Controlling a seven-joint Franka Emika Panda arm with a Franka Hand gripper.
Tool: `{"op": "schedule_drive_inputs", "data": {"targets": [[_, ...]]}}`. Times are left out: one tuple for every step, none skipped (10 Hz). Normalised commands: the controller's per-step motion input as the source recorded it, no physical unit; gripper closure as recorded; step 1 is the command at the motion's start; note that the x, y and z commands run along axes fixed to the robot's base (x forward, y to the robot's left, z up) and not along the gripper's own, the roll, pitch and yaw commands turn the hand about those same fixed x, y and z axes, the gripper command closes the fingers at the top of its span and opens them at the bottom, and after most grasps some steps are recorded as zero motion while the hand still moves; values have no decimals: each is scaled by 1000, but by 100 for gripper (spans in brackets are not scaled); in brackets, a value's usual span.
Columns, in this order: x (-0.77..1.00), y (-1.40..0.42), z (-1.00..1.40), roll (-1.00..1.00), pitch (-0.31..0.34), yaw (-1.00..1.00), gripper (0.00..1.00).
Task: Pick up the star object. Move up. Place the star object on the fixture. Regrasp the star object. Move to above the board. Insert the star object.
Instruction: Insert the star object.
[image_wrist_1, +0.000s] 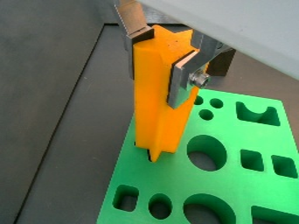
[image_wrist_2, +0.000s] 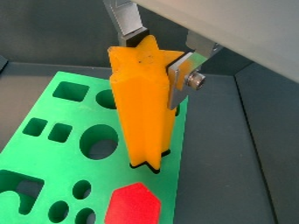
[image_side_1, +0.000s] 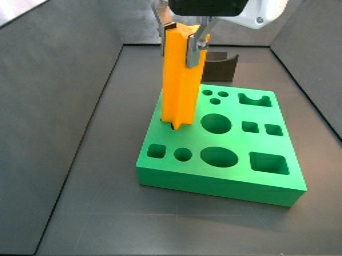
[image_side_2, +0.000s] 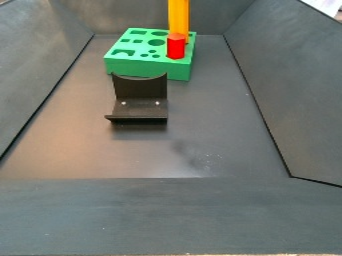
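While claw (image_side_1: 189, 40) at top centre clamps star object (image_side_1: 177, 85) upright, its lower end meets board (image_side_1: 227, 165) at the left edge.

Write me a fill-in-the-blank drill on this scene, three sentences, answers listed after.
1. The hand grips the star object near its ____ end.
2. The star object's lower tip meets the ____ board.
3. In a side view, the fixture stands on the floor and holds ____.

Missing words: top; green; nothing
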Motion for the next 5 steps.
{"op": "schedule_drive_inputs", "data": {"targets": [[257, 0, -369, 84, 0, -349, 100], [286, 0, -366, 83, 0, -326, 100], [191, 26, -380, 94, 0, -254, 100], [54, 106, -389, 99, 0, -143, 100], [0, 157, -411, 89, 0, -66, 100]]}}
